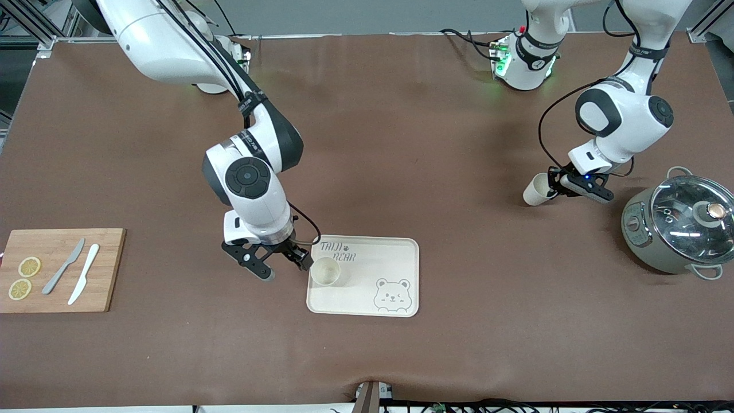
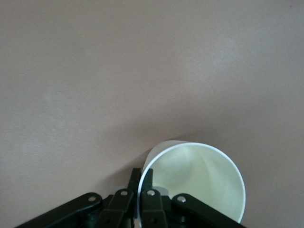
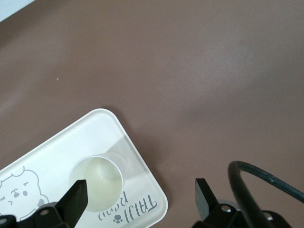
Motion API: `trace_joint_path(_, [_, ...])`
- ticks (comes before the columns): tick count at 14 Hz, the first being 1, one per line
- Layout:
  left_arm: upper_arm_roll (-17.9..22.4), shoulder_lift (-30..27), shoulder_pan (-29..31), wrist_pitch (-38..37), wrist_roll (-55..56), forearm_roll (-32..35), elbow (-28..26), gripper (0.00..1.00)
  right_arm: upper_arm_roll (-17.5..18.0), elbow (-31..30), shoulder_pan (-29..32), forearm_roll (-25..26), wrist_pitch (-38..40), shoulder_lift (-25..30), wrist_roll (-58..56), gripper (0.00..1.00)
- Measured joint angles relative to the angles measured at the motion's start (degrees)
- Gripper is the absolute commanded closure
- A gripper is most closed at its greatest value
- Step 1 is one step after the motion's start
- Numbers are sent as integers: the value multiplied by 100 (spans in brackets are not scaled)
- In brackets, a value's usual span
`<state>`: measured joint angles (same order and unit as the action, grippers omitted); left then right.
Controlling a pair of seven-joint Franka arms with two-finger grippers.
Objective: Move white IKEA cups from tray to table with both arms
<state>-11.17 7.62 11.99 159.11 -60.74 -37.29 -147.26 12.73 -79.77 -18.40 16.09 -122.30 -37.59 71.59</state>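
One cup (image 1: 325, 271) stands in the tray (image 1: 395, 252) (empty inside).

1. Looks down from high across the table (image 1: 401, 355), facing both arm bases along its top edge; takes in the whole surface.
2. Rides the left wrist, close above bare tabletop and a held cup (image 2: 199, 175).
3. Rides the right wrist, close over the tray (image 3: 57, 152) corner; shares tray (image 1: 395, 252) and standing cup (image 3: 97, 183) with the high view (image 1: 325, 271).
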Motion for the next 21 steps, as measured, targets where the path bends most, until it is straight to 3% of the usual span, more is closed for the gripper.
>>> trace_joint_path(13, [-51, 93, -52, 154, -246, -88, 93, 100, 0, 7, -210, 455, -523, -539, 1703, 0])
trace_joint_path(21, [-52, 174, -43, 374, -251, 83, 75, 100, -7, 10, -273, 893, -563, -848, 2141, 0])
